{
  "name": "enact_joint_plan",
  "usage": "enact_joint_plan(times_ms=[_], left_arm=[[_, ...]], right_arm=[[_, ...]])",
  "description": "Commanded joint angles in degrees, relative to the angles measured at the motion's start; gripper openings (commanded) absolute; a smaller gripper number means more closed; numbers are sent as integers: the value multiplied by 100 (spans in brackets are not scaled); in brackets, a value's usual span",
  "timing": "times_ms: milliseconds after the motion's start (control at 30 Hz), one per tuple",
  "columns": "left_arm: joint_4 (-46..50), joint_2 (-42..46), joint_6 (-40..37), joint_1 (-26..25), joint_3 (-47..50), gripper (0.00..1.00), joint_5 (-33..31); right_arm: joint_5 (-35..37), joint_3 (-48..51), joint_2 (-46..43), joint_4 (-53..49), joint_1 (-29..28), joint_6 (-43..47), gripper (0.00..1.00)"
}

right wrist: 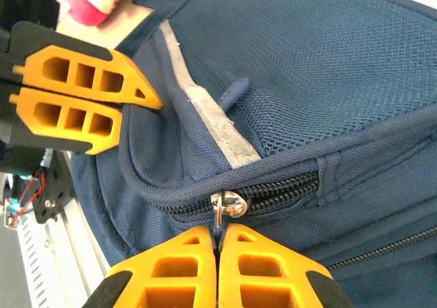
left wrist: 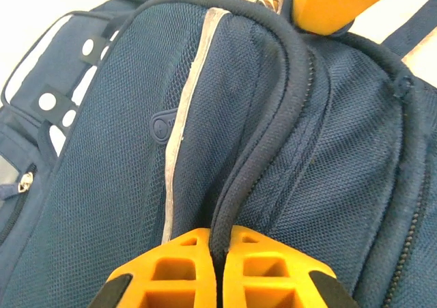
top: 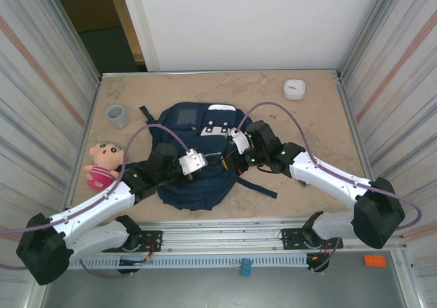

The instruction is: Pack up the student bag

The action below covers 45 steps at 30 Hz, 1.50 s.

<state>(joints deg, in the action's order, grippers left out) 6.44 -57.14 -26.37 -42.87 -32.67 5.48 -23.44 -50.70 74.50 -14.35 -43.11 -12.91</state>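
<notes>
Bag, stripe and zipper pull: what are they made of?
The bag looks like woven cloth: matte navy, with a fine mesh weave showing. The stripe seems to be pale grey tape sewn on; it is faintly shiny, so maybe reflective. The zipper pull is likely metal, since it is silvery and glints.

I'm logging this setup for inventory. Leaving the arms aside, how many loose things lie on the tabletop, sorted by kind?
backpack: 1
plush doll: 1
grey cup: 1
white box: 1
small item, mostly hidden under the right arm: 1
Total: 5
</notes>
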Motion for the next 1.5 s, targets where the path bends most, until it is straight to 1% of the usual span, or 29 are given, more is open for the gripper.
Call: enact_joint_plan(times_ms=[0,100,233,367,467,600,767,867,933,1000,1067,1100,1200,1267,1300,1367,1433,1467], left_arm=[[-1184,-249,627,-330,-369,0,-591],[-1184,-355,686,-441,-468,0,-754],[-1020,-202,517,-420,-429,0,-1024],[-665,62,616,-195,-369,0,-1046],[-644,218,787,-64,-259,0,-1050],[-669,183,826,-62,-257,0,-990],[-805,-145,832,-61,-464,0,-925],[-960,-373,866,-58,-624,0,-947],[-1107,-514,885,-63,-718,0,-816],[-1329,-632,912,-70,-780,0,-583],[-1522,-726,947,-90,-794,0,-502],[-1563,-762,957,-90,-814,0,-503],[-1589,-743,853,-87,-763,0,-600],[-1582,-628,730,-40,-656,0,-550],[-1582,-539,662,4,-573,0,-455],[-1603,-365,581,68,-380,0,-224],[-1740,-186,588,120,-134,0,-14],[-1793,-122,597,130,-51,0,59]], right_arm=[[-518,-309,131,301,-365,-754,0],[-493,-290,170,153,-281,-1048,0],[-563,-362,61,-446,39,-1224,0],[-707,-285,-220,-835,480,-1020,0],[-860,-379,-281,-1040,568,-615,0],[-1198,-653,-66,-1151,487,-376,0],[-1439,-911,191,-993,77,-353,0],[-1317,-1036,325,-1004,-249,-369,0],[-1182,-1026,403,-910,-402,-419,0],[-1061,-993,501,-744,-435,-663,0],[-969,-995,562,-578,-427,-933,1],[-971,-994,557,-496,-422,-1033,4],[-996,-991,393,-443,-267,-1345,16],[-1014,-900,128,-462,30,-1622,29],[-1018,-824,-57,-465,234,-1877,39],[-1037,-665,-390,-553,782,-2480,54],[-1290,-515,-629,-671,1435,-3171,60],[-1513,-454,-683,-672,1676,-3432,60]])
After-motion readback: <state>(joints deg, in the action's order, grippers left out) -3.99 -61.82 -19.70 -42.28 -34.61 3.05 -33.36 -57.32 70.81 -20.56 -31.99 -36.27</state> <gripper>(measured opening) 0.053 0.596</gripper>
